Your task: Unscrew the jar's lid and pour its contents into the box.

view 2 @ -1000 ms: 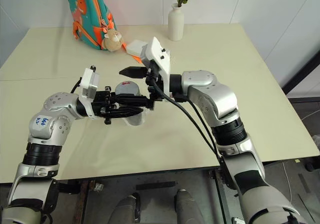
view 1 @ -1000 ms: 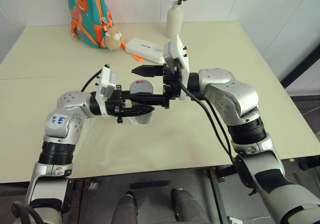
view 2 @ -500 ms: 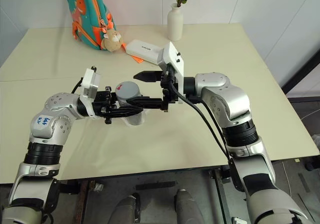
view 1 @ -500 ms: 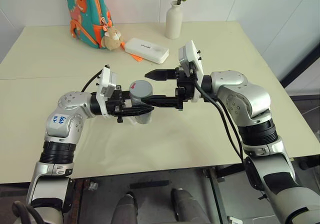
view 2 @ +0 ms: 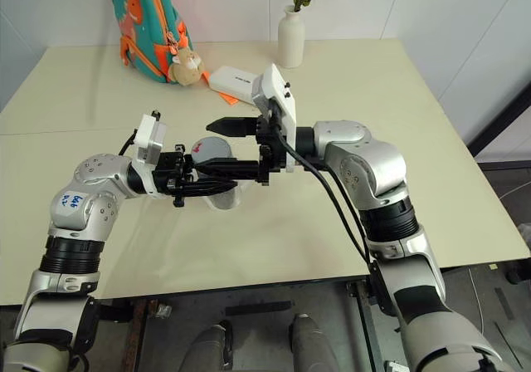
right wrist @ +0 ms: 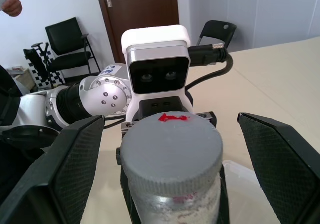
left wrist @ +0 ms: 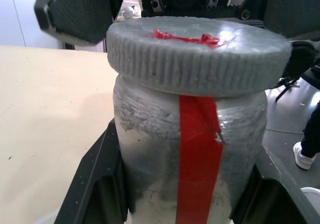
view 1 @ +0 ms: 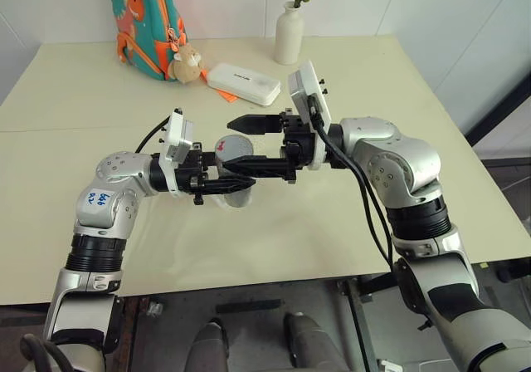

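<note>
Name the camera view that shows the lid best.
Right wrist view: the whole lid, its top with the red mark and ribbed rim, sits between the open fingers. Left wrist view shows it nearly edge-on atop the jar. The eye views show a small grey disc, partly behind fingers.

Your arms: silver-grey shells, black ribbed joint bands | left gripper (view 1: 236, 183) and right gripper (view 1: 241, 144): black fingers with mesh-textured pads | white camera box per wrist | black cables | blue-written white sticker, left upper arm
</note>
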Tool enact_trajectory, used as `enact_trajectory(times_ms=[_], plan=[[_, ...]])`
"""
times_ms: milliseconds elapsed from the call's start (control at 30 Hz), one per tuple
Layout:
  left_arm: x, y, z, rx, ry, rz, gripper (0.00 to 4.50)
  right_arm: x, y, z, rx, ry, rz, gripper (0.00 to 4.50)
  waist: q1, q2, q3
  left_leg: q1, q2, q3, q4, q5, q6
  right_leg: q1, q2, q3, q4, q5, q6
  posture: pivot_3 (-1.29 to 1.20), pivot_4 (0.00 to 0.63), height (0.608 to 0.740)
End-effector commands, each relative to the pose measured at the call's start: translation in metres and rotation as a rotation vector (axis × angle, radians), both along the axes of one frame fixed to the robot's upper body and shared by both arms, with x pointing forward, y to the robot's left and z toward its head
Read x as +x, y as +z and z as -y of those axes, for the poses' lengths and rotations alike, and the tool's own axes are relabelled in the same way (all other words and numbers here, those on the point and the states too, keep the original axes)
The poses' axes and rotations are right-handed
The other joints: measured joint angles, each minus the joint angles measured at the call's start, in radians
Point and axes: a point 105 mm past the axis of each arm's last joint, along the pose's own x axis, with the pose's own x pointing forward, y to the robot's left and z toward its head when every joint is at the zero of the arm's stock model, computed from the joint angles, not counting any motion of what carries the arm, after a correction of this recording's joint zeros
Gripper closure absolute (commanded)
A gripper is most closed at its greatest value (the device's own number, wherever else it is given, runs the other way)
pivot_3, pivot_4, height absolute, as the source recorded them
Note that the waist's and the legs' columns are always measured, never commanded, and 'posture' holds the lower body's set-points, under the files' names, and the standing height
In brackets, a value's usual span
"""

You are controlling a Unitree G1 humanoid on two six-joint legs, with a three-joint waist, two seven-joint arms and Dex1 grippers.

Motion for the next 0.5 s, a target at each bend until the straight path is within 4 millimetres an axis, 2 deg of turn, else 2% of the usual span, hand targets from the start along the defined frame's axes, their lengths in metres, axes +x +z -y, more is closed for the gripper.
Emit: enact_trajectory(times_ms=[33,333,433,500], plan=[[-0.0054,0.0138,0.0005,-0.007,-0.012,0.07,2.53,-0.0064,0.0091,-0.0054,0.014,0.029,0.028,0.03,0.0,0.0,0.0,0.0,0.0,0.0,0.0,0.0,0.0,0.0,0.0,0.0,0.0,0.0,0.0,0.0,0.15,0.74],[-0.0065,0.0132,-0.0005,-0.007,-0.006,0.07,2.53,-0.0067,0.0077,-0.0097,0.023,0.029,0.024,0.03,0.0,0.0,0.0,0.0,0.0,0.0,0.0,0.0,0.0,0.0,0.0,0.0,0.0,0.0,0.0,0.0,0.15,0.74],[-0.0071,0.0125,-0.0008,-0.007,-0.004,0.068,2.53,-0.0059,0.009,-0.0097,0.035,0.02,0.028,0.62,-0.001,0.0,0.0,0.0,0.0,0.0,0.0,0.0,0.0,0.0,0.0,0.0,0.0,0.0,0.0,0.0,0.15,0.74],[-0.0072,0.0122,-0.0011,-0.007,-0.003,0.067,2.53,-0.0056,0.0125,-0.0095,0.051,0.013,0.034,1.28,0.0,0.0,0.0,0.0,0.0,0.0,0.0,0.0,0.0,0.0,0.0,0.0,0.0,0.0,0.0,0.0,0.15,0.74]])
